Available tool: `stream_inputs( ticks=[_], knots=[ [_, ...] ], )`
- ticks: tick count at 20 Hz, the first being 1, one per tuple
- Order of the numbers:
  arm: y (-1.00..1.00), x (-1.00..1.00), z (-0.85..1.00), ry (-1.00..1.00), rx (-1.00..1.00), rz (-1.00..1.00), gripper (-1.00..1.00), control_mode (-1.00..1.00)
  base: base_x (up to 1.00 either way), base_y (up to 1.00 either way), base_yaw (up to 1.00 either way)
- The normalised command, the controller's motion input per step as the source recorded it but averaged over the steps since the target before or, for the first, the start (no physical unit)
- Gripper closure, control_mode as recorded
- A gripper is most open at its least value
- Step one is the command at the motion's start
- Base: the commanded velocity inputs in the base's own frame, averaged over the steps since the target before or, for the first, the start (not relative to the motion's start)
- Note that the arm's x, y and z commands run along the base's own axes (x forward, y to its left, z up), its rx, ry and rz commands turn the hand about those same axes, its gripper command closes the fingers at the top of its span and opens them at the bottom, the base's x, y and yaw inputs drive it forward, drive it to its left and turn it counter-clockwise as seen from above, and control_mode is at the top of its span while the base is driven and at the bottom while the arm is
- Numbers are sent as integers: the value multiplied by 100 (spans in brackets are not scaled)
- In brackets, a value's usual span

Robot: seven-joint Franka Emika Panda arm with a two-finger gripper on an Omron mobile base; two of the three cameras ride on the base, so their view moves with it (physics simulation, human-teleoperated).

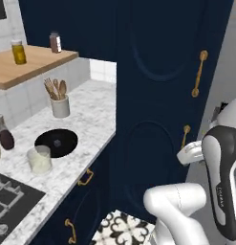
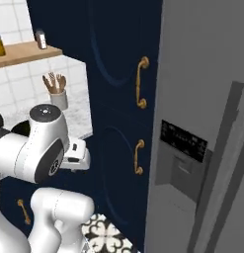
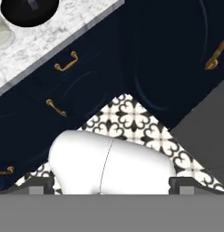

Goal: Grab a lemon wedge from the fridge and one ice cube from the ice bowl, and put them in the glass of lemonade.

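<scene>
A: What are you seeing on the white marble counter (image 1: pixel 86 119)?

B: You're looking at one short clear glass of pale lemonade (image 1: pixel 39 159) sitting just beside one black round shallow ice bowl (image 1: pixel 56 142), which is holding a small dark grey cube. One white crock (image 1: pixel 60 105) is carrying wooden utensils.

A: And the gripper (image 3: pixel 111 183)?

B: Its jaws are standing wide apart, gripping nothing, above the patterned floor tiles (image 3: pixel 145 127). The tall grey fridge (image 2: pixel 202 123) is standing closed on your right.

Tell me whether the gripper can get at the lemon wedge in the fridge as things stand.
Probably not yet. The fridge doors look closed, so anything inside is shut away. The open gripper points down over the patterned floor by the navy cabinets, not at a fridge handle.
</scene>
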Motion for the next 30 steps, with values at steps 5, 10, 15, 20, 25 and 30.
stream_inputs(
  ticks=[5, 10, 15, 20, 25, 30],
  knots=[
    [0, 0, 0, 0, 0, 0, -100, 100, -19, -30, -72],
    [0, 0, 0, 0, 0, 0, -100, 100, -3, -76, -63],
    [0, 0, 0, 0, 0, 0, -100, 100, 21, -75, -61],
    [0, 0, 0, 0, 0, 0, -100, 100, 7, -18, -26],
    [0, 0, 0, 0, 0, 0, -100, 100, -24, 11, -6],
    [0, 0, 0, 0, 0, 0, -100, 100, -72, 5, 0]
  ],
)
